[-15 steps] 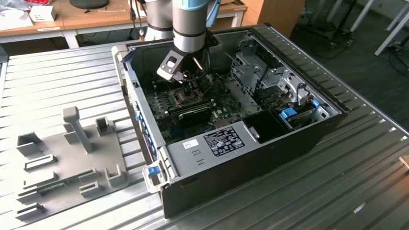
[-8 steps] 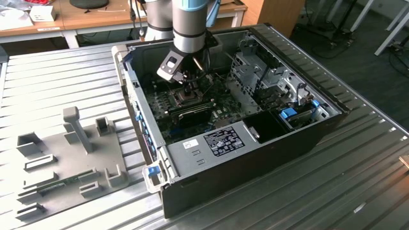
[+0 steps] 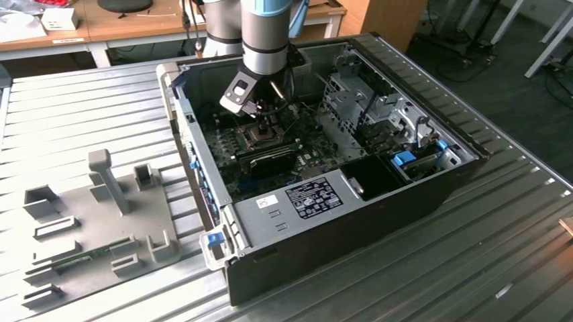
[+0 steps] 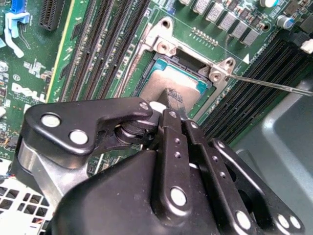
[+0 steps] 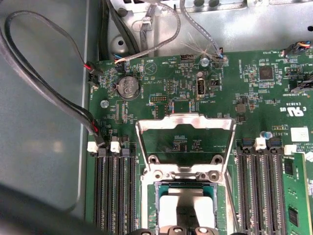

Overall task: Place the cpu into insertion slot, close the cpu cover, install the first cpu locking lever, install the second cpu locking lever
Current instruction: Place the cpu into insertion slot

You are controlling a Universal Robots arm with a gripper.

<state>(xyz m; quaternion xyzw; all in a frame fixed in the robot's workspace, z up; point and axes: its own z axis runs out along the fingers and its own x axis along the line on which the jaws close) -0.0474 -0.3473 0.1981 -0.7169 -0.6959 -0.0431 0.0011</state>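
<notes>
My exterior view shows the ribbed metal table (image 3: pixel 80 114) with the open computer case (image 3: pixel 296 275) lying on its side across the middle, reaching close to the near edge. A gray fixture plate (image 3: pixel 90 221) sits by the table's edge on the exterior view's left, apart from the case. The arm (image 3: pixel 266 33) comes down from the table's far edge into the case.

The green circuit board (image 5: pixel 220 88) covers the case floor. Long black memory slots (image 5: pixel 115 191) run along both sides of the socket area, and dark cables (image 5: pixel 49 93) loop over the bare case metal beside one board edge.

I see the insertion slot (image 4: pixel 190 61) near the middle of the board. The cpu (image 4: pixel 154 87) lies flat inside its metal rim, silvery-tan top up, with a strip of dark socket showing past one edge. The cpu cover (image 5: pixel 186 121) is swung open off the socket, and board components show through its window.

The gripper (image 4: pixel 172 97) is right over the cpu, and in the exterior view (image 3: pixel 266 129) it is low over the socket. Its fingers look pressed together with nothing pinched between them, the tips at the chip's top face. I cannot tell whether they touch it.

A thin locking lever (image 4: pixel 274 84) sticks out unlatched from one socket corner over the memory slots. A coin cell (image 5: pixel 128 86) sits near the board's cable-side edge.
</notes>
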